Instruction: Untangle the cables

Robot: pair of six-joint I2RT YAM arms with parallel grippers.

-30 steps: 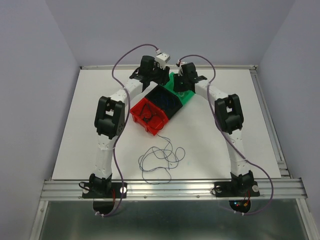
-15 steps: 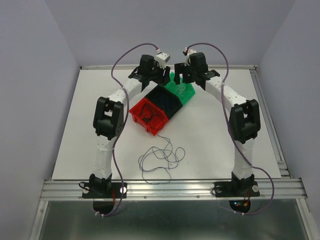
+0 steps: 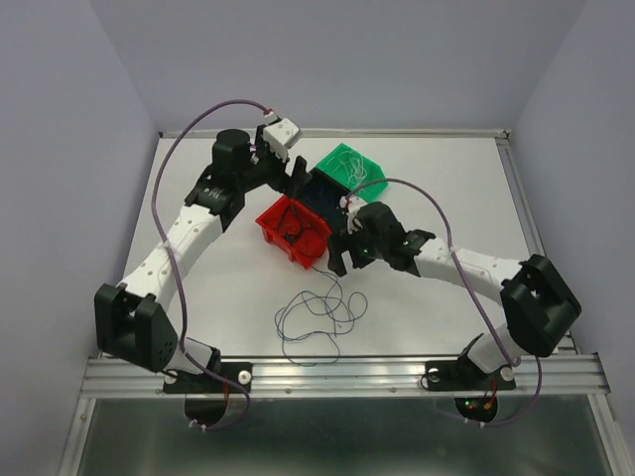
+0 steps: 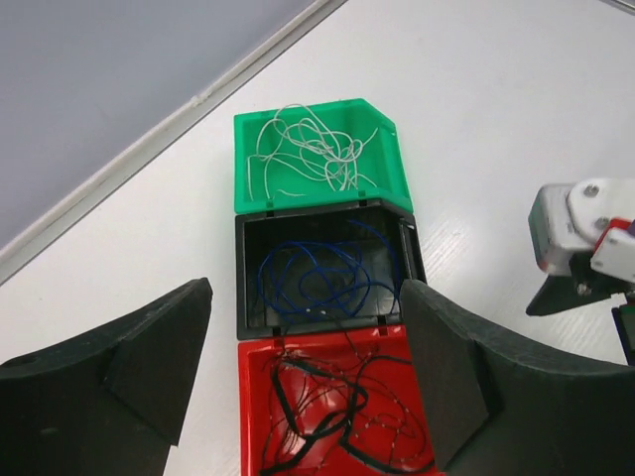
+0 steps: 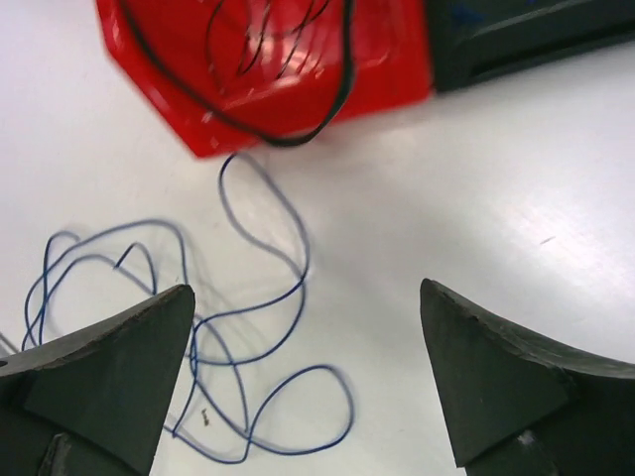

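A loose clump of thin dark blue cable (image 3: 316,315) lies on the white table near the front; in the right wrist view the blue strands (image 5: 248,347) curl just below my fingers. My right gripper (image 5: 306,290) hangs open above them, empty, beside the red bin (image 3: 295,230). My left gripper (image 4: 306,288) is open and empty above the bins. The green bin (image 4: 387,169) holds a whitish cable (image 4: 308,154). A blue cable (image 4: 322,278) lies in the black bin (image 4: 246,288), and a black cable (image 4: 337,407) lies in the red bin (image 4: 253,416).
The three bins stand in a diagonal row at the table's middle back, green (image 3: 349,164) farthest, black (image 3: 322,193) between. The right arm's wrist (image 4: 585,238) is close to the bins. A black loop hangs over the red bin's wall (image 5: 288,139).
Both grippers opened wider. The right arm swung from the green bin down toward the front, over the loose blue cable. The left arm's elbow dropped left and its gripper pulled back over the bins.
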